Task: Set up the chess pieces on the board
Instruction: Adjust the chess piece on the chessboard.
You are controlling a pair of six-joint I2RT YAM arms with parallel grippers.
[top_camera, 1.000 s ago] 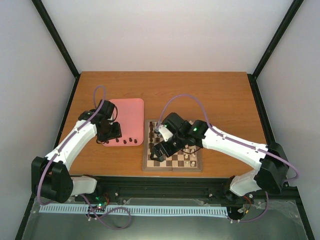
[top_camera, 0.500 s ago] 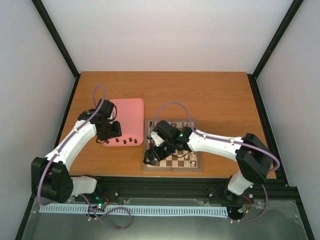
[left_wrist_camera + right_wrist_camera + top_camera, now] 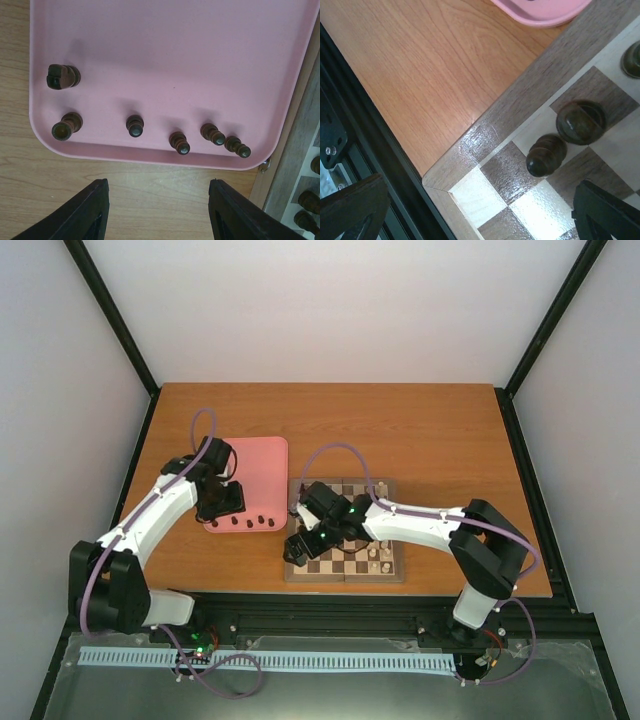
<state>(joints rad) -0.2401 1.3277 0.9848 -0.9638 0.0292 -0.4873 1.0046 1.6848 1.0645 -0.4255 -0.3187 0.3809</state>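
Several dark brown chess pieces [image 3: 135, 125] stand in a row along the near rim of the pink tray [image 3: 175, 45], with one more standing at the left [image 3: 62, 76]. My left gripper [image 3: 157, 202] hangs open over bare table just short of that rim, with nothing between its fingers [image 3: 92, 210]. My right gripper [image 3: 480, 215] is open above the near-left corner of the board [image 3: 470, 145], beside two dark pieces [image 3: 546, 154] on the edge squares. From above, my left gripper [image 3: 222, 502] sits at the tray and my right gripper [image 3: 300, 545] at the board [image 3: 345, 577].
Cream-white pieces [image 3: 378, 558] stand on the board's right side and more dark ones [image 3: 303, 502] along its left column. The tray [image 3: 258, 465] lies just left of the board. A black rail [image 3: 350, 130] runs along the table's near edge.
My right arm has come down over the board's near-left corner, shifting slightly left. The left gripper has hardly moved.
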